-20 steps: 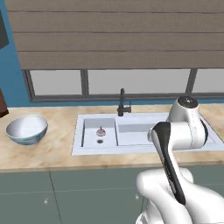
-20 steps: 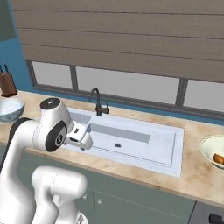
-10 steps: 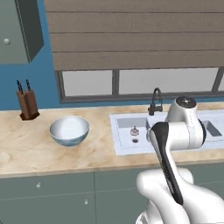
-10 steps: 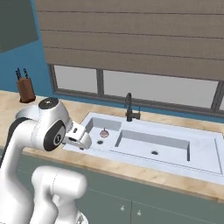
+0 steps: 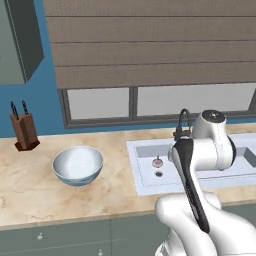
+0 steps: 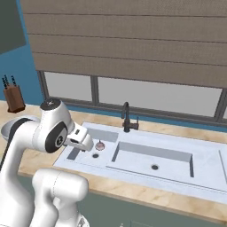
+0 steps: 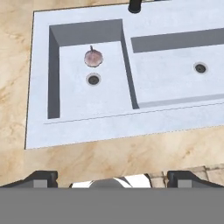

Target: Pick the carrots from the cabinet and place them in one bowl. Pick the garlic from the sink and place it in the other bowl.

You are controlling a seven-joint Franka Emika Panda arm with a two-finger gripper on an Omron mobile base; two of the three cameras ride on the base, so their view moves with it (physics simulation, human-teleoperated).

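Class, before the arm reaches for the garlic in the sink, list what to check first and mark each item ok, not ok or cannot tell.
1. Garlic lies in the sink's smaller basin, beside the drain hole: ok.
2. Nothing covers the garlic: ok.
3. Claw open and empty: ok.
4. Claw over the garlic: not ok, it is back over the counter.
5. Blue bowl upright on the counter, nothing visible inside: ok.
6. Faucet clear of the path: cannot tell.

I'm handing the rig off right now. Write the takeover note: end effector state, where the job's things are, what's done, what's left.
End effector: open, empty, held above the counter's front edge before the sink.
Garlic: in the sink's smaller basin, beside the drain.
Blue bowl: on the counter left of the sink, empty.
Cabinet: upper left; inside not visible.
Done: cannot confirm the carrot step from here.
Left: grasp the garlic, drop it in the blue bowl.
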